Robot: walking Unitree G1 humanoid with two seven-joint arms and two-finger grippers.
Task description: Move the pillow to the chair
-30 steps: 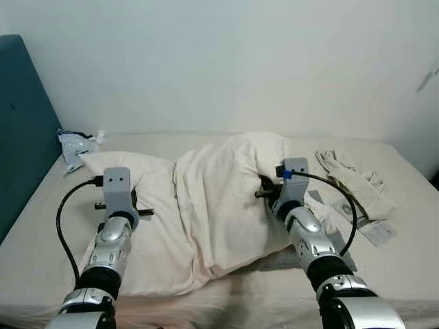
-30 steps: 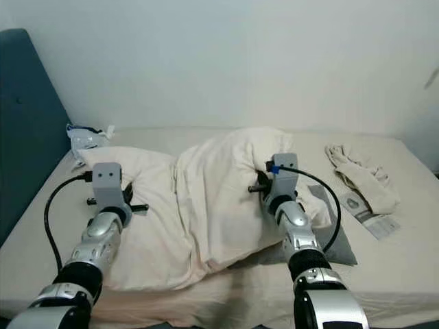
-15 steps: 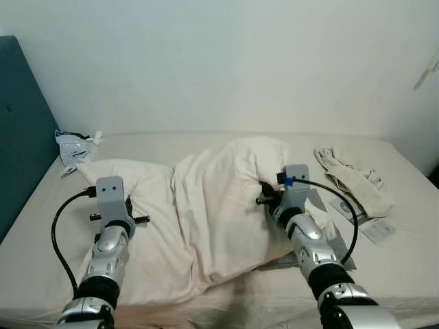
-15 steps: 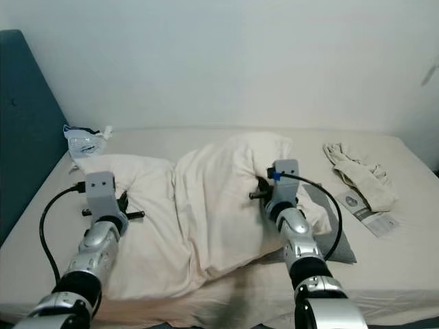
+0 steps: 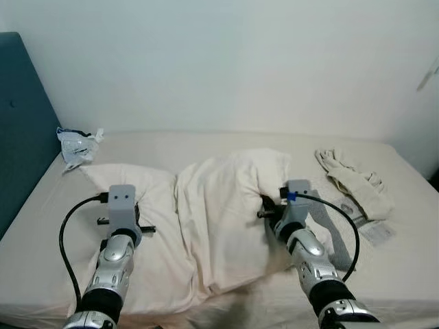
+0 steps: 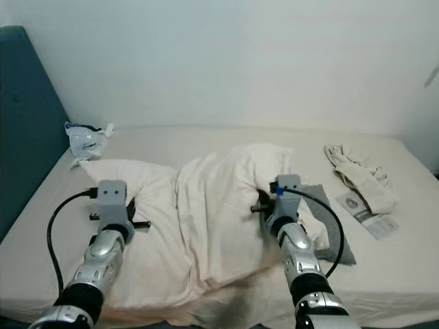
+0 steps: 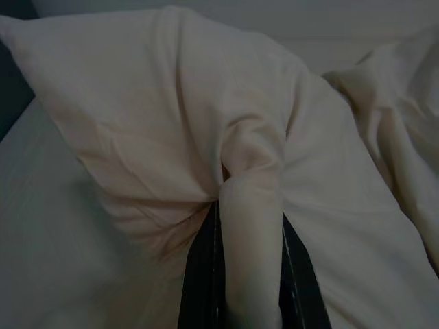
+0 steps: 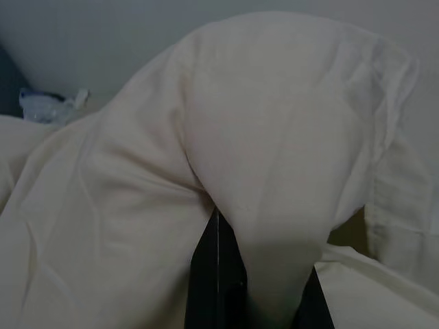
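Compared with one second ago, the raised right portion of the pillow (image 5: 206, 226) sits lower and flatter on the bed (image 5: 226, 147), and both arms appear drawn back toward the robot; the overall framing has also shifted slightly, so part of this change is camera motion. The pillow is a large, soft, cream fabric item, heavily creased, lying across the middle of the bed with a deep fold dividing it into a left lobe and a taller right lobe. The left pincer (image 7: 250, 274) is pinching a rolled ridge of pillow fabric between its two black fingers (image 7: 200, 274), at the left lobe. The right pincer (image 8: 257, 288) is likewise pinching a bulging fold of the pillow at the right lobe, next to a grey flat cloth (image 6: 328, 219) lying beneath that edge. The bed surface is a smooth beige sheet. A crumpled clear plastic bag (image 5: 74, 145) lies near the teal padded headboard (image 5: 20, 116). A wrinkled pale towel (image 5: 353, 179) and a flat paper card (image 6: 362, 209) lie on the bed's right side, well apart from the pillow.
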